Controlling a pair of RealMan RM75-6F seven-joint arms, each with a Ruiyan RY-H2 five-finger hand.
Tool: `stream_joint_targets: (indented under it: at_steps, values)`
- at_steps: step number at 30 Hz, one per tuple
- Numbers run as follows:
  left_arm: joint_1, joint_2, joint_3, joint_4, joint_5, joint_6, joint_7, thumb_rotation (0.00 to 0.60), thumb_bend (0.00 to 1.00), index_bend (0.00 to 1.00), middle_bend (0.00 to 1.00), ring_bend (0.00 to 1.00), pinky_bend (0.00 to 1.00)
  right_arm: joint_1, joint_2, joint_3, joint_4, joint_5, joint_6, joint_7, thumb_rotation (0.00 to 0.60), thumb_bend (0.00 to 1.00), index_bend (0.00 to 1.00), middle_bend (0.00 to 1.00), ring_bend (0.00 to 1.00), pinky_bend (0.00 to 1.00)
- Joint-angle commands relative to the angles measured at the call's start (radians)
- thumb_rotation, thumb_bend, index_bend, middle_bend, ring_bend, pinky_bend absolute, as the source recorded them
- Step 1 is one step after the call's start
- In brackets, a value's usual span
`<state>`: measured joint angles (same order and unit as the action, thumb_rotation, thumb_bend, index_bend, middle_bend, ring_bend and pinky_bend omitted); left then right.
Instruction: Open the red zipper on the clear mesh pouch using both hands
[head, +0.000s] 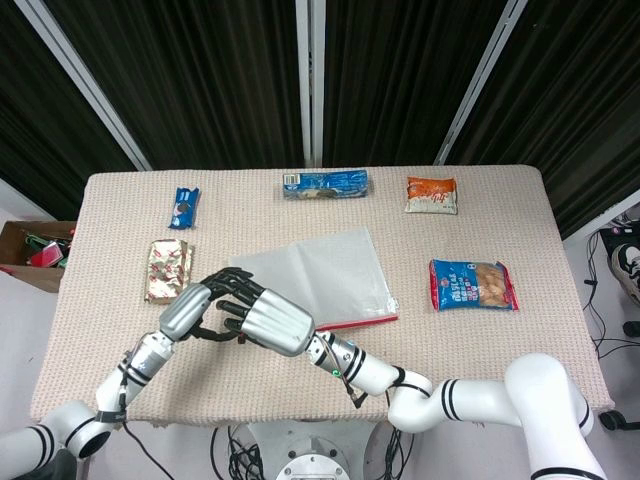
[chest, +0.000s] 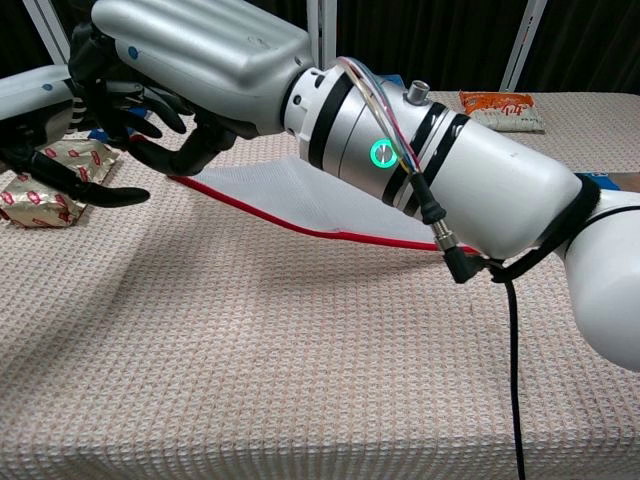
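The clear mesh pouch (head: 325, 268) lies mid-table, its red zipper (head: 352, 323) along the near edge. My right hand (head: 268, 320) pinches the pouch's near left corner at the zipper end and holds it up off the cloth. In the chest view the zipper (chest: 300, 225) slopes up from the table to that hand (chest: 200, 50). My left hand (head: 190, 310) is right beside it, fingers spread and reaching in at the lifted corner. In the chest view its thumb side (chest: 75, 185) hangs just left of the zipper end. I see nothing held in the left hand.
A gold foil packet (head: 168, 270) lies just behind my left hand. Along the far edge are a small blue packet (head: 184, 207), a blue cookie box (head: 325, 183) and an orange pack (head: 432, 195). A blue snack bag (head: 472, 284) lies to the right. A cardboard box (head: 30, 245) sits off the table's left side.
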<state>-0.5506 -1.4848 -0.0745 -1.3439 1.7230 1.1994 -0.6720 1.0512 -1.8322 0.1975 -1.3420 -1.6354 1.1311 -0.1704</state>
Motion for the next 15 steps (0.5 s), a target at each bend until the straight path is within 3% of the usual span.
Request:
stream_joint_targets:
  at_steps: [1,15]
  values:
    - [-0.021,-0.022,0.003,0.013,0.002,-0.005,-0.006,0.600,0.20,0.35,0.14,0.09,0.18,-0.001,0.000,0.006,0.002,-0.002,0.006,0.010,0.600,0.49,0.90,0.28,0.00,0.00]
    - [-0.060,-0.079,0.012,0.060,-0.034,0.008,0.013,0.600,0.23,0.42,0.14,0.09,0.18,-0.019,0.028,0.009,-0.012,-0.021,0.039,0.044,0.600,0.49,0.90,0.29,0.00,0.00]
